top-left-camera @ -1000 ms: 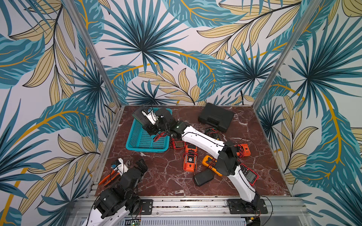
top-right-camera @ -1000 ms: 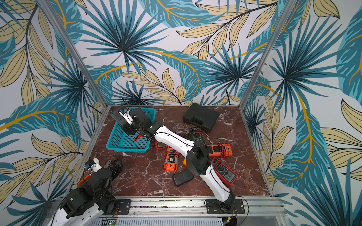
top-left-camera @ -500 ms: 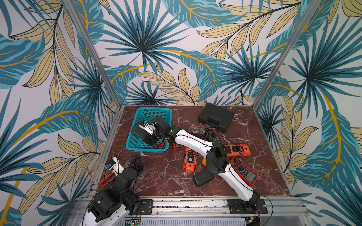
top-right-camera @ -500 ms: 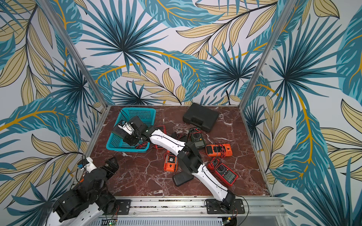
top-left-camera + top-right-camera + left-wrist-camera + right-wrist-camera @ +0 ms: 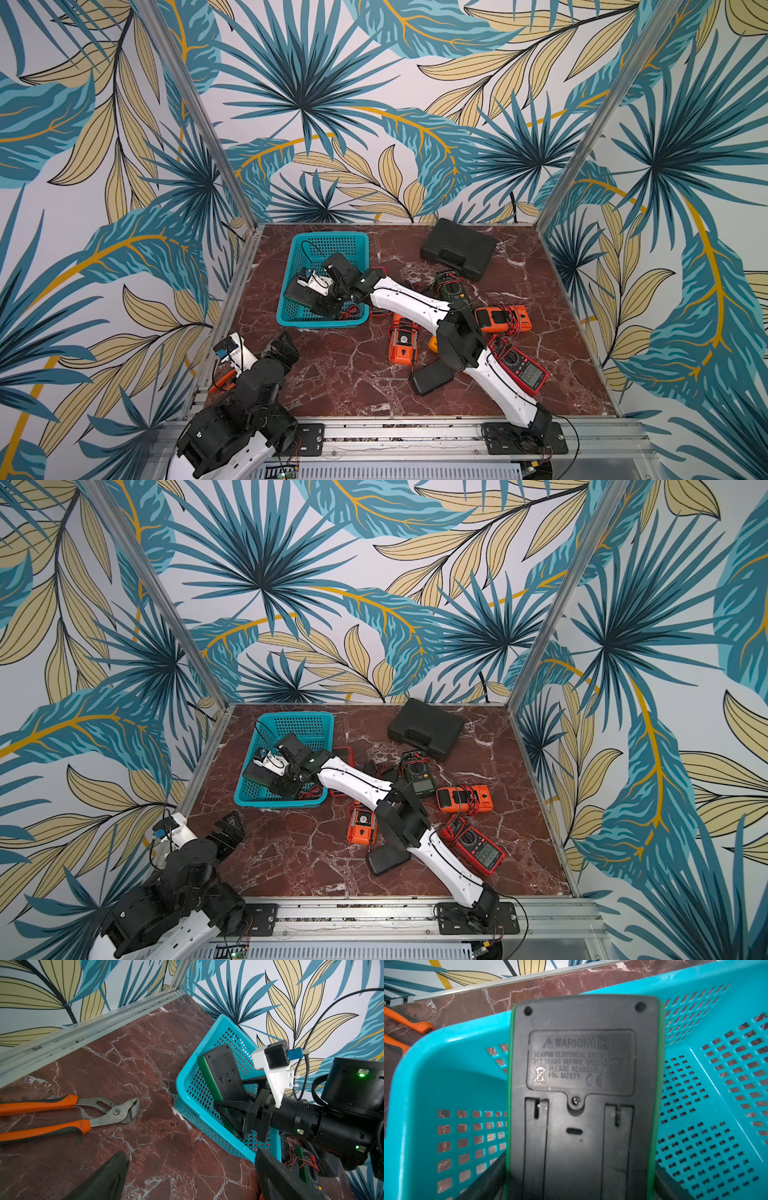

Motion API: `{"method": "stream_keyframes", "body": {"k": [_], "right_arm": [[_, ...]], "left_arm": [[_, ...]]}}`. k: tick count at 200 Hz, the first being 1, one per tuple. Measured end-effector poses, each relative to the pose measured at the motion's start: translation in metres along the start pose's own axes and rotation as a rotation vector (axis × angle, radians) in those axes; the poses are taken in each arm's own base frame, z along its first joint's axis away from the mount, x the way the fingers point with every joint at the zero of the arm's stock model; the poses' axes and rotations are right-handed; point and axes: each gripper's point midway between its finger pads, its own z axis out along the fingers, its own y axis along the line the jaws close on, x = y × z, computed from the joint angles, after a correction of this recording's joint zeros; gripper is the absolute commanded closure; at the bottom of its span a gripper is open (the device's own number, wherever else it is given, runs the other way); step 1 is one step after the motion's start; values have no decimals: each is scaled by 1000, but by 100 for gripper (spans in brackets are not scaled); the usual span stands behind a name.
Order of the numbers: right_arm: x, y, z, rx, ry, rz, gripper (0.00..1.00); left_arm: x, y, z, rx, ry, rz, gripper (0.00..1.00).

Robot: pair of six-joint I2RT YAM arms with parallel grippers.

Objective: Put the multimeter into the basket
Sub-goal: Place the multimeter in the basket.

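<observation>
Two pincers show, and only one is busy. Right pincer (image 5: 232,1095) is clamped on the lower sides of the meter (image 5: 581,1084), a black-backed unit with a green edge, its jaws spread to the body's width. The meter sits inside the basket (image 5: 322,323), back toward the pincer's wrist. It is tilted, with its far end raised by the basket corner ahead of the fingertips; whether that end touches the wall I cannot tell. Mesh floor lies under the pincer and mesh walls rise on either side of it. Red leads (image 5: 351,311) lie in the basket just behind the pincer, near its wrist. Farther back along the arm, well away from the tips, other meters (image 5: 401,345) and a black case (image 5: 459,249) lie on the table (image 5: 332,374). Left pincer (image 5: 191,1152) hangs outside the basket, jaws wide with nothing between them. Pliers (image 5: 83,1113) lie flat on the table to one side of it, apart from its fingers, and the basket's near corner is ahead of it.
</observation>
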Motion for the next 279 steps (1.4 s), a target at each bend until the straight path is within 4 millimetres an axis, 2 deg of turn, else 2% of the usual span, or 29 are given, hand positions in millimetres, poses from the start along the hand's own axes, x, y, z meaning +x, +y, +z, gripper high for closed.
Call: {"method": "stream_keyframes", "body": {"k": [112,189,212,227,252,272,279], "right_arm": [[23,5,-10,-7,126,-153,77],[42,18,-18,-54,225,-259,60],[50,26,-16,-69,259,-284,44],[56,31,-12,-82,278,-297,29],[65,34,-6,-85,305,-307,16],[69,33,-5,-81,318,-308,11],[69,33,-5,-78,319,-309,2]], "left_arm": [[2,1,2,-19,8,21,0],[5,2,4,-37,18,39,0],[5,1,5,-41,22,43,0],[6,1,5,-40,23,43,0],[6,1,5,-39,22,42,0],[6,0,5,-36,24,40,0],[6,-1,5,-34,23,39,0]]}}
